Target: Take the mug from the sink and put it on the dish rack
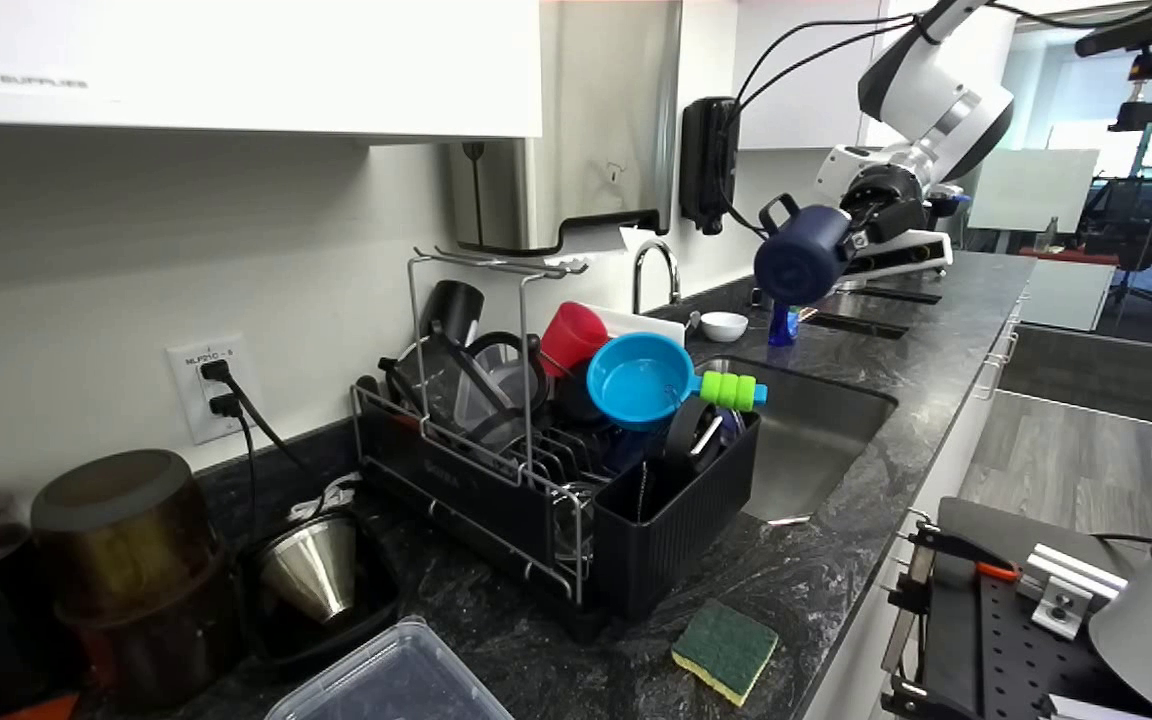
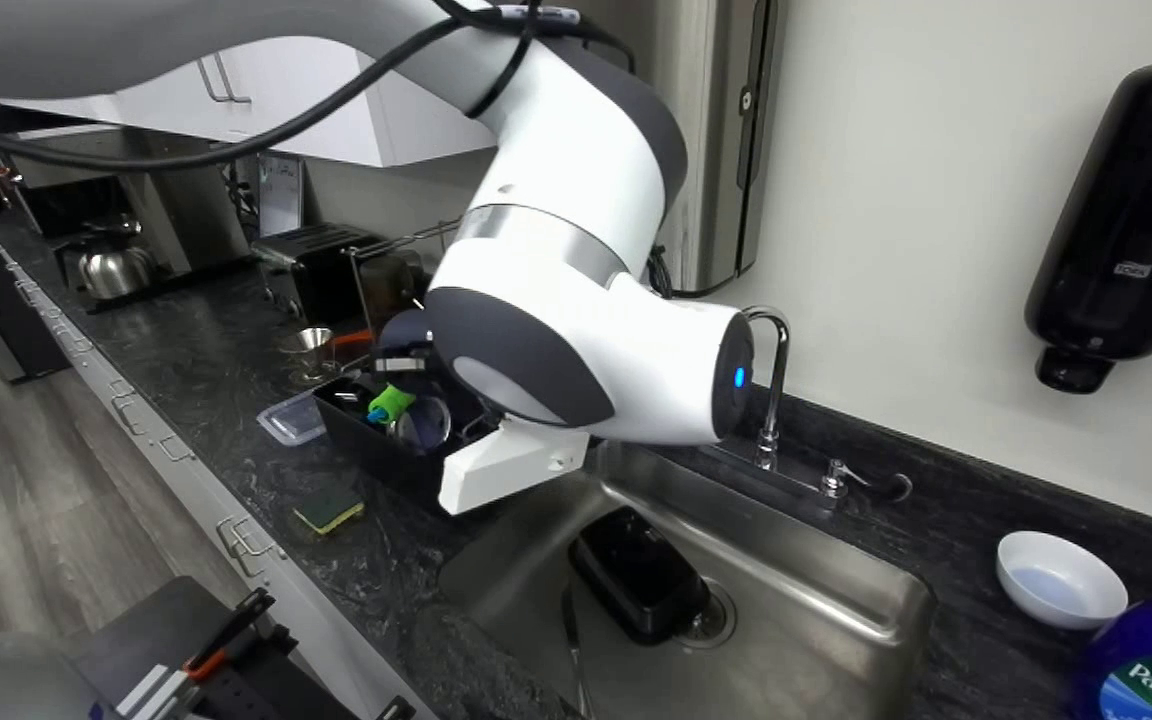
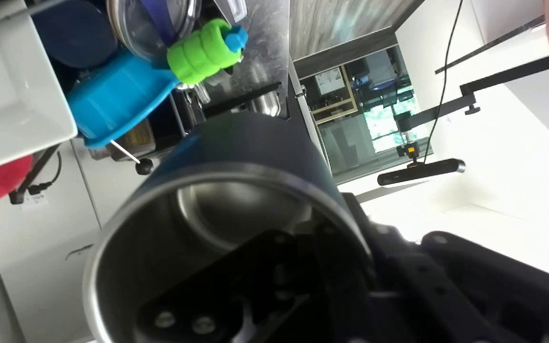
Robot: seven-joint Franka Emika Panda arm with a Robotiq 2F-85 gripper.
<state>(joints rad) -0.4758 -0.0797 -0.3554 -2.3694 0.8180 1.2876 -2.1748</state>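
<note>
Mug (image 1: 798, 262) was out of the sink (image 1: 816, 440), mid-air, gripper (image 1: 853, 240) clamped on its wall. Pick looked done; placing on the dish rack (image 1: 481, 497) and release were left.

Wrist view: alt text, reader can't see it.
Dark blue mug, mouth toward the camera, clamped at its wall by the gripper, one jaw inside. Beyond are a white dish and a blue pan with a green grip.

Dark grey panels (image 2: 526, 343) trim the white arm (image 2: 576, 175).
</note>
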